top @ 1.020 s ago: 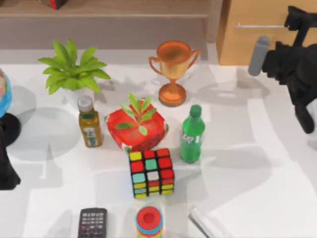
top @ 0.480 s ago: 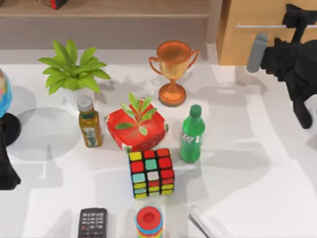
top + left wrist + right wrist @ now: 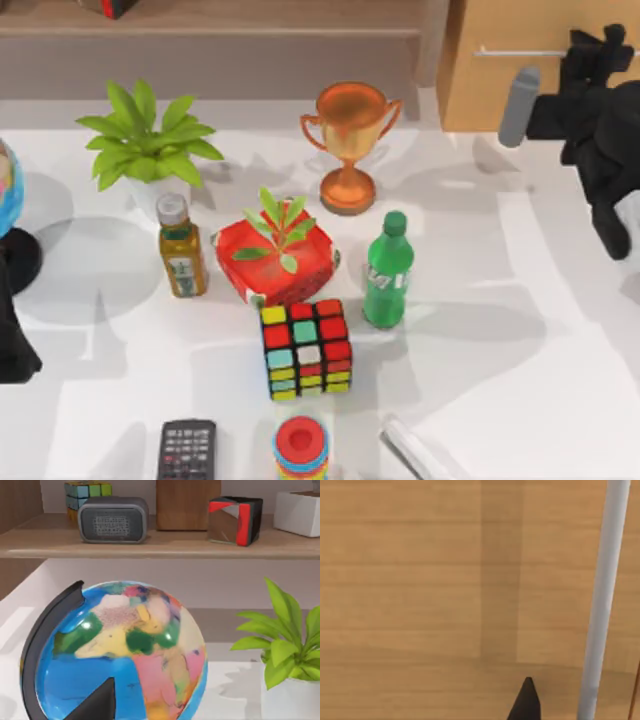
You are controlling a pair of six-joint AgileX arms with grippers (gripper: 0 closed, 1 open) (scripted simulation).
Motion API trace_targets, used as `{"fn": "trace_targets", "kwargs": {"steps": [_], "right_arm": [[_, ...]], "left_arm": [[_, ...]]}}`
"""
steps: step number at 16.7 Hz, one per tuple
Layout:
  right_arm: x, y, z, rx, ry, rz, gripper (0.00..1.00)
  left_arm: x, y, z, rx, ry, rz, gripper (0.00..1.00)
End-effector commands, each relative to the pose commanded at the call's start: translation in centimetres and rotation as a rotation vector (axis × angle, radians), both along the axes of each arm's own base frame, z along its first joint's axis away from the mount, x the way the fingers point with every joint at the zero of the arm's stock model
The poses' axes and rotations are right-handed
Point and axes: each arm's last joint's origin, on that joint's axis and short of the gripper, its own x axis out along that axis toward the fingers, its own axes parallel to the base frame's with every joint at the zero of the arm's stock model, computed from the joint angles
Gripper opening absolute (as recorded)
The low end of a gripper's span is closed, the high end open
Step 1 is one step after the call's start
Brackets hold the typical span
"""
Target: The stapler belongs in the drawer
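The stapler (image 3: 415, 452), a whitish-grey wedge, lies at the table's front edge, right of the stacked rings and partly cut off by the top view's border. The drawer (image 3: 500, 80) stands at the back right, shut, with its silver bar handle (image 3: 520, 52) across the tan front. My right gripper (image 3: 592, 48) hovers right at the drawer front beside the handle's right end. In the right wrist view the handle (image 3: 602, 600) runs across the tan drawer front (image 3: 420, 580) close up. My left arm (image 3: 10, 345) stays parked at the table's left edge, in front of the globe (image 3: 120, 655).
Between stapler and drawer stand a green bottle (image 3: 388, 270), a trophy (image 3: 350, 145) and a puzzle cube (image 3: 306, 350). A red planter (image 3: 280, 262), an oil bottle (image 3: 182, 248), a potted plant (image 3: 150, 145), a black keypad (image 3: 187, 450) and stacked rings (image 3: 301, 445) fill the middle and left.
My right arm has crept toward the back, bringing the gripper closer to the drawer's handle. Everything on the table and the left arm stayed put.
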Motion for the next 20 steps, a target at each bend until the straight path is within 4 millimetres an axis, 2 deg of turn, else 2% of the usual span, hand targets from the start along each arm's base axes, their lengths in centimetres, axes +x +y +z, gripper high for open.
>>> {"fn": "trace_targets", "kwargs": {"steps": [3,4,14,16,20], "right_arm": [[0.0,0.0,0.0,0.000,0.000,0.000,0.02],[0.0,0.0,0.0,0.000,0.000,0.000,0.00],[-0.4,0.1,0.2,0.006,-0.007,0.000,0.00],[-1.5,0.2,0.4,0.008,-0.018,-0.001,0.00],[-5.1,0.1,-0.8,-0.005,0.032,0.004,0.00]], "left_arm": [[0.0,0.0,0.0,0.000,0.000,0.000,1.00],[0.0,0.0,0.0,0.000,0.000,0.000,1.00],[0.0,0.0,0.0,0.000,0.000,0.000,1.00],[0.0,0.0,0.0,0.000,0.000,0.000,1.00],[0.0,0.0,0.0,0.000,0.000,0.000,1.00]]}}
